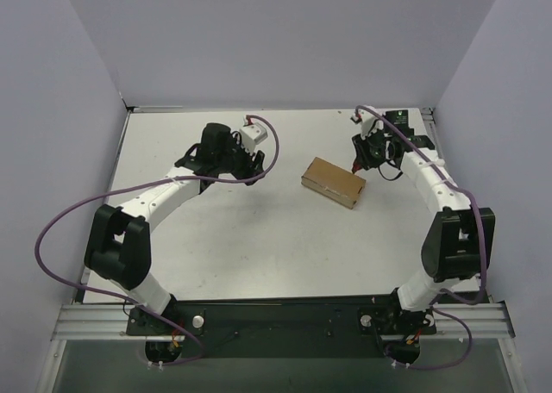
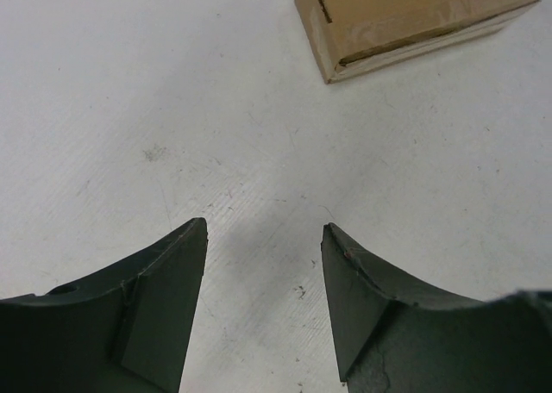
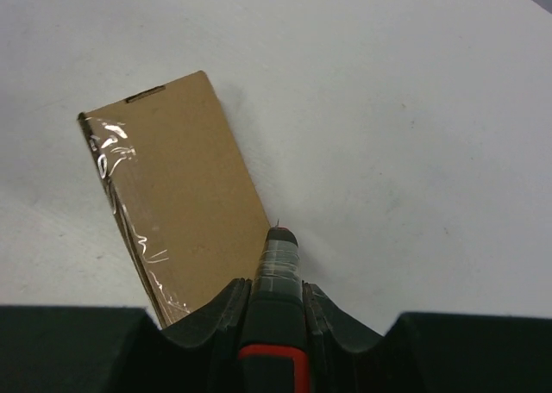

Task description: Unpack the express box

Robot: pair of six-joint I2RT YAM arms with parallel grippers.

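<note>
On the left, the left end effector (image 2: 263, 229) hangs over bare white surface (image 1: 259, 238). Its dark fingers (image 2: 164, 281) are spread fairly wide, with nothing between them. The express box (image 1: 333, 182) lies well to its right, apart from it.

The express box sits right of centre on the surface, towards the far half. It lies flat, closed and turned askew. Clear tape (image 3: 125, 186) runs along one long side and wraps over the end.

At the box's far right corner is the right end effector (image 3: 274, 294), closed narrowly around a red-and-black utility knife (image 3: 278, 264). The knife's tip points down at the box's long edge near that corner. Whether the tip touches the cardboard cannot be told.
</note>
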